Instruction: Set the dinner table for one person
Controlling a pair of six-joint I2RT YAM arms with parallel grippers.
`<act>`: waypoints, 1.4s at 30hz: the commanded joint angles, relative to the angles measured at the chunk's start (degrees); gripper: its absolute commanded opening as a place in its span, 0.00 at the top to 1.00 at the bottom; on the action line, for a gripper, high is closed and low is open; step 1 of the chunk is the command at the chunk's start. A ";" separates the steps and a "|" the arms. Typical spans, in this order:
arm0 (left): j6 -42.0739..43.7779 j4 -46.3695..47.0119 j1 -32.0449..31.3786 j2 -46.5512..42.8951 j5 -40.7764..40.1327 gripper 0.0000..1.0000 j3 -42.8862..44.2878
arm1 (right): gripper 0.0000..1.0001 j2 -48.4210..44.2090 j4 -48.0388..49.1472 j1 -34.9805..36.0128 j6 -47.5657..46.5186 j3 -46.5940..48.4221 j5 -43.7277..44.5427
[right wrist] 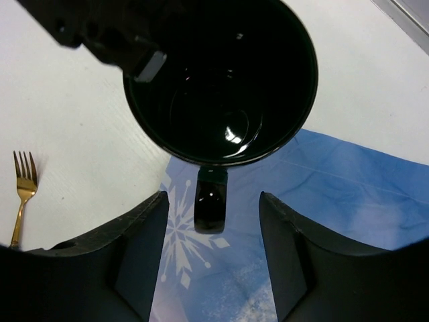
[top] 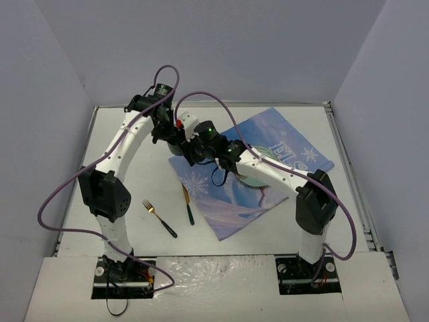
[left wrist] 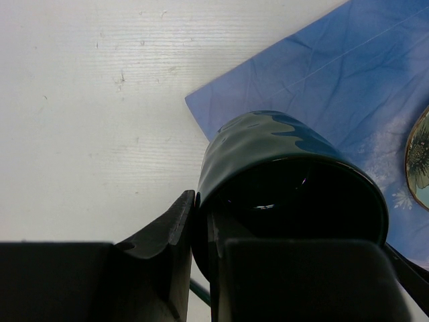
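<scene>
The desk (top: pixel 127 154) lies under both grippers, its white top spreading out on every side of them. The left gripper (left wrist: pixel 201 215) is clamped on the rim of a dark mug (left wrist: pixel 268 147), one finger outside the wall and the other inside the mouth. The mug juts forward from that gripper at a tilt, above the corner of a blue printed cloth (left wrist: pixel 322 74) where the cloth meets bare desk. The mug's base hangs clear of the desk.

The right gripper (right wrist: pixel 213 201) hangs beside the same mug with its fingers set wide. The mug's handle (right wrist: pixel 211 213) points straight into the gap between them, with space on each side and neither finger touching it. From this gripper the open mouth of the mug is just ahead, and the left gripper grips the rim on its far left, crowding that side.

To the right gripper's left a gold fork (right wrist: pixel 23 194) lies on bare desk, well apart from the mug. A knife (top: pixel 188 204) lies beside the fork, just by the cloth's edge. To the left gripper's right, a gold-rimmed plate (left wrist: pixel 417 161) sits on the cloth, mostly hidden under the right arm in the top view.
</scene>
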 commanded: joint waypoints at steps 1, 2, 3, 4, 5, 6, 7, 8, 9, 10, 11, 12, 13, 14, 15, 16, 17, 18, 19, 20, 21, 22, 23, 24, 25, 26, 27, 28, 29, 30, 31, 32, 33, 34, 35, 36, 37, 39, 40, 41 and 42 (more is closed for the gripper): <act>-1.53 1.87 -0.42 -6.56 0.48 1.00 0.43 | 0.49 0.42 5.73 0.27 0.16 3.24 1.75; -1.53 1.92 -0.42 -6.68 0.57 1.00 0.35 | 0.49 0.57 5.82 0.27 0.13 3.27 1.81; -1.52 1.87 -0.43 -6.81 0.61 1.00 0.33 | 0.50 0.69 6.01 0.27 0.15 3.25 1.78; -1.47 1.87 -0.48 -6.86 0.75 1.00 0.29 | 0.51 0.87 6.37 0.27 0.19 3.21 1.69; -1.44 1.87 -0.50 -6.88 0.83 1.00 0.26 | 0.52 1.05 6.58 0.27 0.22 3.22 1.56; -1.45 1.92 -0.51 -6.93 0.91 1.00 0.23 | 0.52 1.27 6.59 0.27 0.21 3.31 1.42; -1.48 2.06 -0.54 -7.03 1.09 1.00 0.15 | 0.53 1.57 6.62 0.27 0.18 3.42 1.31; -1.51 2.19 -0.57 -7.14 1.28 1.00 0.07 | 0.54 1.86 6.65 0.27 0.16 3.52 1.20; -1.52 2.31 -0.59 -7.24 1.47 1.00 0.01 | 0.55 2.13 6.69 0.27 0.13 3.62 1.10; -1.46 2.38 -0.59 -7.30 1.65 1.00 0.07 | 0.57 2.26 6.81 0.27 0.13 3.69 1.04; -1.37 2.32 -0.70 -7.25 1.57 1.00 0.16 | 0.59 2.29 6.88 0.27 0.10 3.71 1.02; -1.27 2.23 -0.85 -7.15 1.37 1.00 0.26 | 0.62 2.30 6.93 0.27 0.05 3.71 1.02; -1.19 2.00 -0.93 -7.07 1.36 1.00 0.26 | 0.65 2.30 7.08 0.27 -0.03 3.71 1.09; -1.10 1.92 -1.06 -7.06 1.32 1.00 0.22 | 0.66 2.26 7.15 0.27 -0.08 3.74 1.22; -1.01 1.87 -1.20 -7.06 1.27 1.00 0.17 | 0.66 2.21 7.20 0.27 -0.13 3.79 1.37; -1.00 1.78 -1.21 -7.06 1.10 1.00 0.17 | 0.66 2.04 7.20 0.27 -0.21 3.79 1.37; -1.00 1.86 -1.37 -7.06 0.85 1.00 0.01 | 0.66 2.03 7.28 0.27 -0.30 3.79 1.37; -1.00 1.87 -1.38 -7.03 0.77 1.00 -0.14 | 0.66 2.00 7.32 0.27 -0.31 3.86 1.47; -1.00 1.87 -1.38 -6.99 0.69 1.00 -0.28 | 0.66 1.96 7.36 0.27 -0.31 3.93 1.58; -1.00 1.91 -1.40 -6.97 0.64 1.00 -0.43 | 0.66 1.91 7.41 0.27 -0.31 3.99 1.63; -1.00 1.98 -1.44 -6.97 0.60 1.00 -0.58 | 0.67 1.83 7.49 0.27 -0.31 4.02 1.63; -1.00 2.06 -1.49 -6.98 0.56 1.00 -0.73 | 0.69 1.75 7.55 0.27 -0.31 4.05 1.64; -1.00 2.18 -1.61 -7.06 0.48 1.00 -0.89 | 0.72 1.63 7.59 0.27 -0.35 4.01 1.68; -1.00 2.30 -1.72 -7.14 0.40 1.00 -1.04 | 0.76 1.52 7.63 0.27 -0.39 3.97 1.72; -1.00 2.35 -1.77 -7.15 0.39 1.00 -1.17 | 0.83 1.39 7.64 0.27 -0.43 3.93 1.76; -1.00 2.39 -1.82 -7.15 0.39 1.00 -1.30 | 0.90 1.26 7.64 0.27 -0.48 3.89 1.80; -1.00 2.40 -1.82 -7.21 0.33 1.00 -1.51 | 0.97 1.05 7.83 0.27 -0.61 3.69 1.81; -1.00 2.47 -1.82 -7.31 0.27 1.00 -1.62 | 1.00 0.91 8.08 0.27 -0.73 3.44 1.81; -1.01 2.57 -1.82 -7.42 0.22 1.00 -1.68 | 1.00 0.78 8.36 0.26 -0.84 3.16 1.81; -1.06 2.63 -1.82 -7.52 0.22 1.00 -1.89 | 1.00 0.41 8.67 0.21 -1.00 2.74 1.81; -1.12 2.70 -1.82 -7.67 0.23 0.99 -2.07 | 1.00 0.03 9.07 0.17 -1.17 2.20 1.81; -1.20 2.81 -1.82 -7.90 0.27 0.96 -2.18 | 1.00 -0.38 9.59 0.13 -1.35 1.49 1.81; -1.27 2.93 -1.82 -8.13 0.31 0.94 -2.29 | 1.00 -0.79 10.14 0.09 -1.54 0.76 1.81; -1.41 3.14 -1.75 -8.48 0.38 0.91 -2.36 | 1.00 -1.07 11.19 0.02 -1.61 -0.43 1.81; -1.51 3.32 -1.73 -8.83 0.43 0.85 -2.51 | 1.00 -1.61 12.03 -0.13 -1.62 -1.47 1.81; -1.60 3.50 -1.73 -9.18 0.47 0.78 -2.69 | 1.00 -2.22 12.82 -0.31 -1.62 -2.48 1.81; -1.72 3.57 -1.70 -9.41 0.51 0.73 -2.73 | 1.00 -2.84 13.38 -0.47 -1.72 -3.21 1.81; -1.96 3.73 -1.65 -9.92 0.57 0.64 -2.73 | 1.00 -4.13 14.61 -0.90 -1.99 -4.77 1.81; -2.08 3.89 -1.65 -10.28 0.57 0.59 -2.73 | 1.00 -4.85 15.48 -1.22 -2.15 -5.80 1.81; -2.15 4.07 -1.61 -10.71 0.50 0.56 -2.76 | 1.00 -5.57 16.14 -1.65 -2.24 -6.90 1.81; -2.16 4.29 -1.53 -11.18 0.39 0.54 -2.84 | 1.00 -6.29 16.50 -2.20 -2.30 -7.98 1.77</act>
